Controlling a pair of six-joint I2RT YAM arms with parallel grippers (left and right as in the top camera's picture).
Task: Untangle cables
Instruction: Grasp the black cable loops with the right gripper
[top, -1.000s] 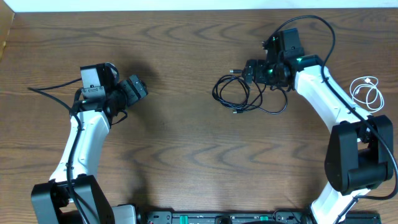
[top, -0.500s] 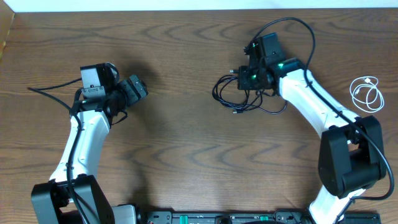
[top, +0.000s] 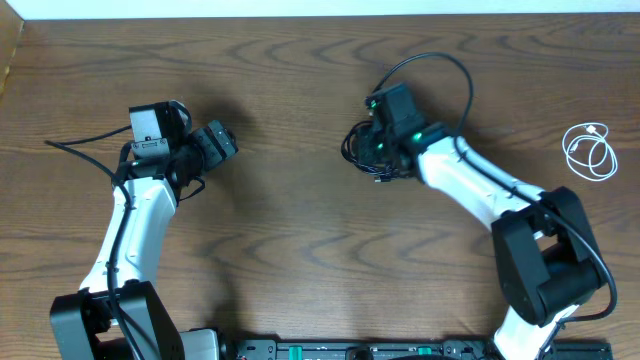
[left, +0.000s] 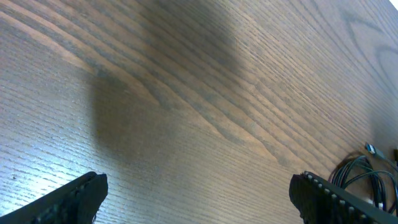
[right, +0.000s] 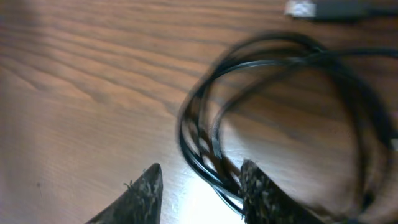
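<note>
A tangled bundle of black cables (top: 358, 150) lies on the wooden table right of centre, partly hidden under my right arm. My right gripper (top: 378, 142) is low over the bundle's left side. In the right wrist view its jaws (right: 199, 190) stand apart, with several black strands (right: 205, 124) running against the inner side of the right finger (right: 264, 196); a plug (right: 323, 7) lies at the top edge. A small white cable (top: 590, 150) sits coiled at the far right. My left gripper (top: 215, 140) is wide open over bare wood, and the black cables (left: 367, 177) show far to its right.
The table's back edge (top: 320, 14) runs along the top of the overhead view. A thick black arm wire (top: 430, 65) arcs above the right wrist, and another one (top: 80, 145) trails left from the left arm.
My right arm has swung left across the black bundle, which now has its right part hidden by the arm. The left arm has not moved.
</note>
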